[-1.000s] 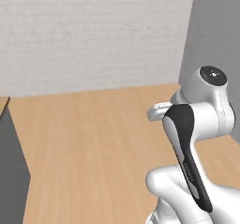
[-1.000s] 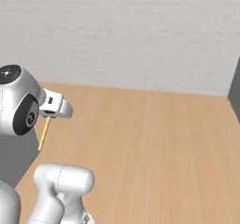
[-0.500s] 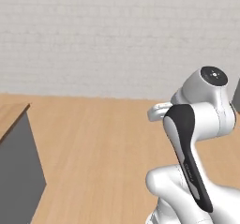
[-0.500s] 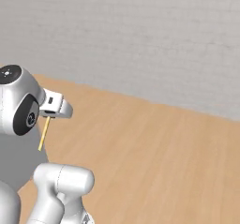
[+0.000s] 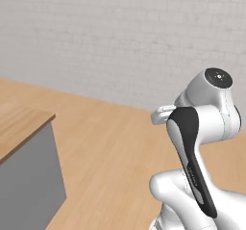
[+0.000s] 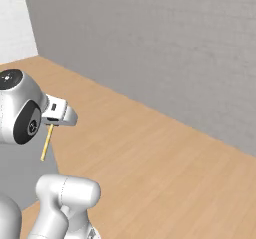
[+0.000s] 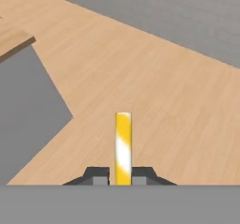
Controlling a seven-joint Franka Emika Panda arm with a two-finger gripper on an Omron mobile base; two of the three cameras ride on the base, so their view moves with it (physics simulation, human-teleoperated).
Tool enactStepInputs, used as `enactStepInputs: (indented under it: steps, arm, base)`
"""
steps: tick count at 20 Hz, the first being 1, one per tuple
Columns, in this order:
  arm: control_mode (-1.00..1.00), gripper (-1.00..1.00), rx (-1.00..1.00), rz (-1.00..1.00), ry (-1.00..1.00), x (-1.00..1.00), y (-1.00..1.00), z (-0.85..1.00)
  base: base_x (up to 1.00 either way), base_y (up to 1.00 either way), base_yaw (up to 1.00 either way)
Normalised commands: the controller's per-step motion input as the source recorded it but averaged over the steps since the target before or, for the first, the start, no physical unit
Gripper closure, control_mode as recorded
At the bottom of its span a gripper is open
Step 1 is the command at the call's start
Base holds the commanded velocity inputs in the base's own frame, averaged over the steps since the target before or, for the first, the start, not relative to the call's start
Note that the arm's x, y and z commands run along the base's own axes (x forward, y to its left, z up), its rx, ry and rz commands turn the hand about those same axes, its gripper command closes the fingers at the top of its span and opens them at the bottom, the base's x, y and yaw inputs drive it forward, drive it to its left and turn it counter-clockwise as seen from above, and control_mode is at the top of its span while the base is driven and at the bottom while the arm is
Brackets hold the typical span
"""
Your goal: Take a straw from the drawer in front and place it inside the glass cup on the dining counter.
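Jaws were clamped shut on the straw [image 7: 123, 145], whose yellow length stood up between the two dark fingertips [image 7: 96, 175] in the hand view. Seen from the right base view, the gripper [image 6: 50, 125] pointed downward beside the arm's big round joint, and the straw [image 6: 46, 143] hung from it almost upright, leaning slightly, its lower end free in the air above the floor.

Widest of all was the wooden floor [image 6: 165, 168], light brown and planked, running bare and open ahead of the robot to the foot of the grey brick wall [image 6: 165, 48]. That wall crossed both base views, and its bottom edge cut a long slanting line against the floor. Toward the robot's left stood a grey cabinet side [image 5: 26, 185] capped by a light-brown wooden top [image 5: 19, 123]; its corner jutted toward the arm, with clear floor between the two. In the hand view the same grey panel [image 7: 28, 110] met the floor along a sharp angled edge.

No brand, label or writing could be read on anything.
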Motion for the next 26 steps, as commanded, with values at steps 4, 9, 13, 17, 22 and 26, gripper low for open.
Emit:
enactStepInputs:
  steps: [4, 9, 13, 17, 22, 26]
  arm:
    - [1.0, 1.0, 0.0, 0.0, 0.0, 0.0, 0.0, 0.0]
    - [1.0, 1.0, 0.0, 0.0, 0.0, 0.0, 0.0, 0.0]
    - [1.0, 1.0, 0.0, 0.0, 0.0, 0.0, 0.0, 0.0]
    - [1.0, 1.0, 0.0, 0.0, 0.0, 0.0, 0.0, 0.0]
    - [1.0, 1.0, 0.0, 0.0, 0.0, 0.0, 0.0, 0.0]
    - [1.0, 1.0, 0.0, 0.0, 0.0, 0.0, 0.0, 0.0]
  base:
    - [1.0, -0.68, 0.51]
    - [1.0, -0.77, 0.5]
    - [1.0, -0.71, 0.51]
    - [0.99, -0.7, 0.52]
    - [0.98, -0.74, 0.49]
    - [1.0, -0.73, 0.47]
